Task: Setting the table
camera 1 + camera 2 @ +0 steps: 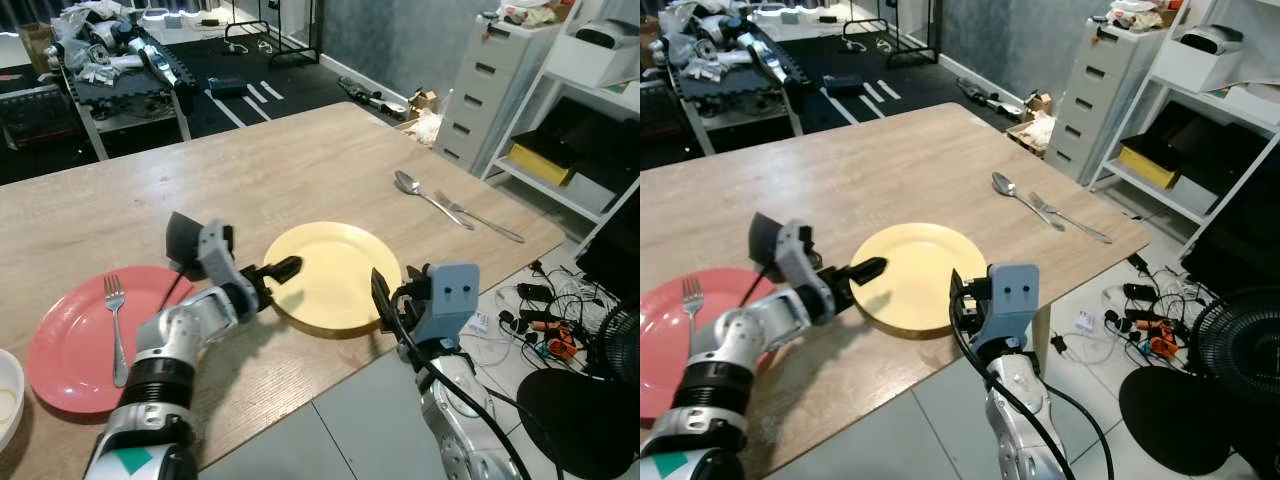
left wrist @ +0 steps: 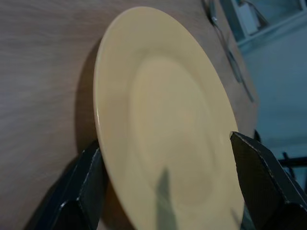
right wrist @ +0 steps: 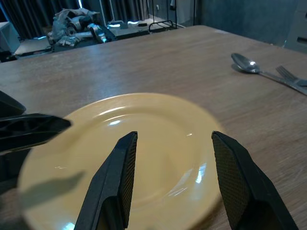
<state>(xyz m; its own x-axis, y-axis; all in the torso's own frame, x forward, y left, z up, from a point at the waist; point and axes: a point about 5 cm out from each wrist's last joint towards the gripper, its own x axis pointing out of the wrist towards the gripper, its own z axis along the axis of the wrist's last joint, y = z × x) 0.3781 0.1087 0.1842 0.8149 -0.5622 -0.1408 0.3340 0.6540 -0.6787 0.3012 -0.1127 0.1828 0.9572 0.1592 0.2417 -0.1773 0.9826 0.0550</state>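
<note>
A yellow plate [image 1: 335, 275] lies flat near the front edge of the wooden table [image 1: 300, 170]. My left gripper [image 1: 280, 272] is open at the plate's left rim, its fingers [image 2: 81, 191] standing on either side of that rim. At the plate's near right rim is my right gripper [image 1: 385, 300], also open, with the plate [image 3: 144, 143] just beyond its fingers [image 3: 115, 187]. A red plate [image 1: 70, 350] with a fork [image 1: 115, 320] on it sits at the front left. A spoon [image 1: 420, 190] and a second fork [image 1: 485, 220] lie at the table's right end.
A white bowl [image 1: 5, 395] pokes in at the left edge. Behind the table stands a cluttered cart [image 1: 120, 65]. White drawers [image 1: 490, 75] and shelves stand to the right. Cables [image 1: 540, 310] and a black fan [image 1: 585, 420] are on the floor by the table's right corner.
</note>
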